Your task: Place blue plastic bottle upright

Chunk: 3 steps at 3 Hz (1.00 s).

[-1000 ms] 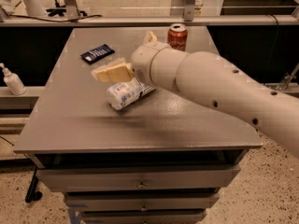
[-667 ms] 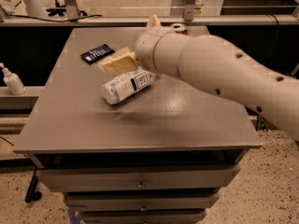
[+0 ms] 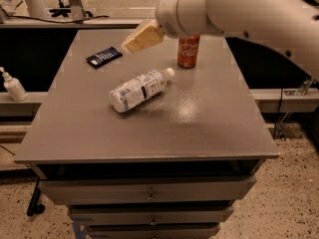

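The blue plastic bottle [image 3: 140,89] lies on its side in the middle of the grey table [image 3: 199,128], white cap pointing to the back right, base toward the front left. My gripper [image 3: 140,38] hangs above the table behind the bottle, well clear of it, with its cream-coloured finger pointing left. The big white arm comes in from the upper right. The gripper holds nothing that I can see.
A red Coca-Cola can [image 3: 189,51] stands upright at the back of the table, partly behind the arm. A dark blue flat packet [image 3: 103,57] lies at the back left. A white pump-dispenser bottle [image 3: 13,86] stands on a ledge to the left.
The arm has risen and pulled back from the bottle, which now shows in full. The arm has moved out of the way, so the can shows again.
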Motion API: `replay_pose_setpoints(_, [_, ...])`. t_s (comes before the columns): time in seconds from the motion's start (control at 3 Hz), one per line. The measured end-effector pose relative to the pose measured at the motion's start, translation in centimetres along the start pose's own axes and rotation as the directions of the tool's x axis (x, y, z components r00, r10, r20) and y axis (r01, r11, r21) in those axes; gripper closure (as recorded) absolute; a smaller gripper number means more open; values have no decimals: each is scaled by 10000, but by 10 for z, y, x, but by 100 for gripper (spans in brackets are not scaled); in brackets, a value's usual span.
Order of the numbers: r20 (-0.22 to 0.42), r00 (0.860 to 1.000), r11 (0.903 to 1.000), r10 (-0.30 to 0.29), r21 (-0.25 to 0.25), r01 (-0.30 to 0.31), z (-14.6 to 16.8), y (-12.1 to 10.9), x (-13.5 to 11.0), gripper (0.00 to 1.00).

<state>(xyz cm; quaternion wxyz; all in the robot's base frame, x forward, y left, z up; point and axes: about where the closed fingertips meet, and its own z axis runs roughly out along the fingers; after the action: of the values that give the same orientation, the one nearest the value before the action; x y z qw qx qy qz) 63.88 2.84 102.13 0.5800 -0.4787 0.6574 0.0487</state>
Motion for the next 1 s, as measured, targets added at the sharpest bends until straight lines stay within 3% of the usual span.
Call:
replay_pose_setpoints(0.33, [-683, 9917, 9941, -1085, -154, 1077, 4, -44, -12, 0])
replay_pose_setpoints(0.67, [-1796, 9433, 9599, -2790, -812, 2685, 9, -64, -4, 0])
replay_pose_setpoints(1.0, [-2768, 8403, 8812, -4662, -2292, 4134, 4, -58, 18, 0])
